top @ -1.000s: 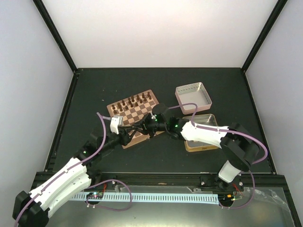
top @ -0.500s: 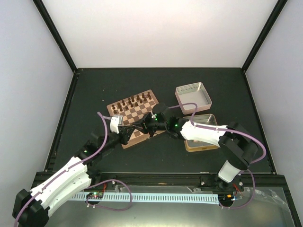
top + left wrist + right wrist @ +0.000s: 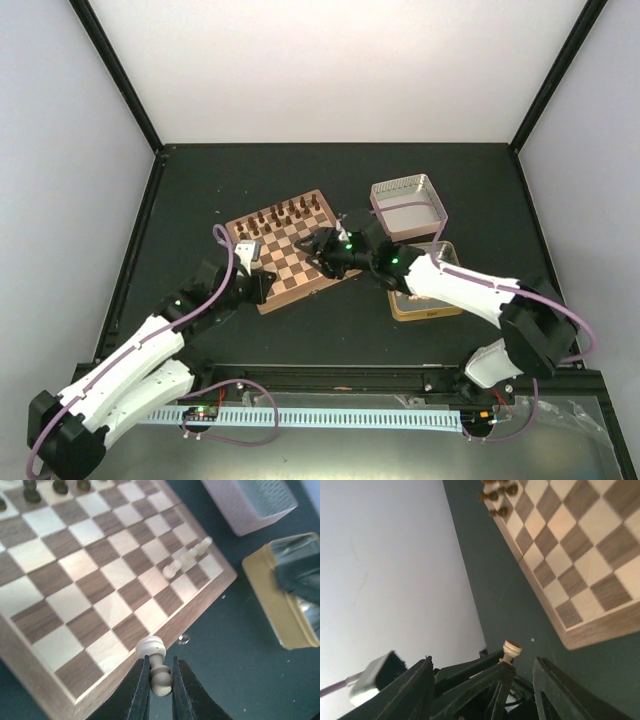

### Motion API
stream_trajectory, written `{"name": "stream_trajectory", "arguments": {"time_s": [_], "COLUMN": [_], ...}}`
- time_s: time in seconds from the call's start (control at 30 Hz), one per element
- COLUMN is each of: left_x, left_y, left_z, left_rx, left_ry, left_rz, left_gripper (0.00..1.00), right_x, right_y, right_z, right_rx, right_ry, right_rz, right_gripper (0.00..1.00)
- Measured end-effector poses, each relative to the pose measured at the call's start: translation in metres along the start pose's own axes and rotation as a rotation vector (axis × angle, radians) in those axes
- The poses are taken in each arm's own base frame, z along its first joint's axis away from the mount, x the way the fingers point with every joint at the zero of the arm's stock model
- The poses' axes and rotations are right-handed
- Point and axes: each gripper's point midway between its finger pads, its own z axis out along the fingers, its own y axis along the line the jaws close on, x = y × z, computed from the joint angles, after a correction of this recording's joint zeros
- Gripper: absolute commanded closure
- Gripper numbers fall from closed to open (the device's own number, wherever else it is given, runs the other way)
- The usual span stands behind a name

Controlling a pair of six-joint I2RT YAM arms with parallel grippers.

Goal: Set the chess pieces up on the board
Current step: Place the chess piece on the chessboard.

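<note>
- Pinching a pale pawn (image 3: 151, 648) tight, the left gripper (image 3: 160, 672) holds it right at the edge of the board (image 3: 75, 565).
- Right gripper (image 3: 483, 661) fingers are wide apart with nothing in them.
- A few pale pieces (image 3: 187, 557) sit in a row on the board near its corner.

Board (image 3: 75, 575) checkered light tan and dark brown, mid-brown border; pawn (image 3: 155, 665) pale cream, left fingers (image 3: 140, 695) black; pieces (image 3: 283, 214) at the board's 12 o'clock edge dark brown; tin (image 3: 272, 605) gold, lid (image 3: 240, 510) pinkish-silver; desk (image 3: 225, 645) dark greenish-black
</note>
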Motion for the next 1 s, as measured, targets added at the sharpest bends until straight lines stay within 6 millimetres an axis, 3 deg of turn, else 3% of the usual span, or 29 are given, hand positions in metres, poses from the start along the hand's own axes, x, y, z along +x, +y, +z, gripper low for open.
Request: {"name": "stream_trajectory", "arguments": {"time_s": [0.23,0.53,0.7,1.0], "left_x": [0.025,0.049,0.061,0.055], "left_y": [0.016,0.042,0.059,0.078], "left_z": [0.001,0.022,0.027,0.04], "left_rx": [-0.162,-0.326,-0.387,-0.444], "left_ry": [0.264,0.527,0.601,0.631], "left_rz": [-0.033,-0.06,-0.085,-0.101], "left_gripper": [0.9,0.91,0.92,0.92], "right_x": [-0.025,-0.049,-0.057,-0.066], "right_y": [0.005,-0.009,-0.021,-0.033], "right_z": [-0.04,-0.09,-0.106,-0.115], "right_rx": [0.036,0.162,0.23,0.31], "right_ry": [-0.167,-0.383,-0.446,-0.49], "right_rz": [-0.212,-0.431,-0.495,-0.565], "right_gripper": [0.43,0.43,0.42,0.42]}}
